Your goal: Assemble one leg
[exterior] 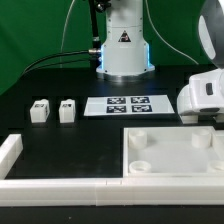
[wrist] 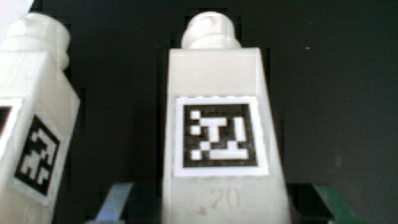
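Observation:
In the wrist view a white leg (wrist: 217, 110) with a black-and-white tag and the number 20 lies on the black table. My gripper (wrist: 222, 196) is closed on the leg's near end. Its fingers (wrist: 118, 196) stand on either side of the leg. A second tagged leg (wrist: 36, 115) lies right beside the first. In the exterior view the white gripper body (exterior: 203, 98) is low at the exterior view's right, and it hides these two legs. Two more legs (exterior: 40, 110) (exterior: 67, 108) stand at the exterior view's left.
The large white panel (exterior: 170, 170) with raised rim and round bosses lies at the front right. The marker board (exterior: 128, 104) lies in the middle, before the robot base (exterior: 122, 50). A white L-shaped rail (exterior: 50, 186) runs along the front and left.

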Tool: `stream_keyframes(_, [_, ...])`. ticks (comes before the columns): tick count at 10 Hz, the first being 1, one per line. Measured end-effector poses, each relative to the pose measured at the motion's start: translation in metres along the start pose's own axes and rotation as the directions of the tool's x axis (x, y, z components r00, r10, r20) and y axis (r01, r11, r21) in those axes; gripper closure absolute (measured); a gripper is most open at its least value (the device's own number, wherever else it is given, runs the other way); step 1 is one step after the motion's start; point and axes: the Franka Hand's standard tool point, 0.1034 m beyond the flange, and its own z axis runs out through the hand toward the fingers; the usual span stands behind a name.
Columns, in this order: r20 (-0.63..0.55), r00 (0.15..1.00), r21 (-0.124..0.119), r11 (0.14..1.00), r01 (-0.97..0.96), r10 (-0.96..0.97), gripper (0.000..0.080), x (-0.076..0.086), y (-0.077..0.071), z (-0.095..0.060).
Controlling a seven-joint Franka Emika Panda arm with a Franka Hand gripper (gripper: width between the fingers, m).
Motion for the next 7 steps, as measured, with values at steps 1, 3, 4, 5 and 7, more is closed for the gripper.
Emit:
stream_keyframes(1, [-0.002,1.000,0.001,1.000,0.001,-0.001,0.0508,-0.001,0.001,-0.002])
stream_keyframes(3, [0.007,1.000,0.000,1.000,0.010,-0.010,0.0508,-0.007,0.004,-0.010])
stream_keyframes(4, [0.020,1.000,0.000,1.000,0.014,-0.014,0.0508,-0.015,0.009,-0.018])
stream_keyframes(5, [0.042,0.999,-0.002,1.000,0.016,-0.016,0.0507,-0.027,0.015,-0.028])
stream_keyframes(7, [0.052,0.999,0.002,1.000,0.013,-0.013,0.0506,-0.038,0.024,-0.048])
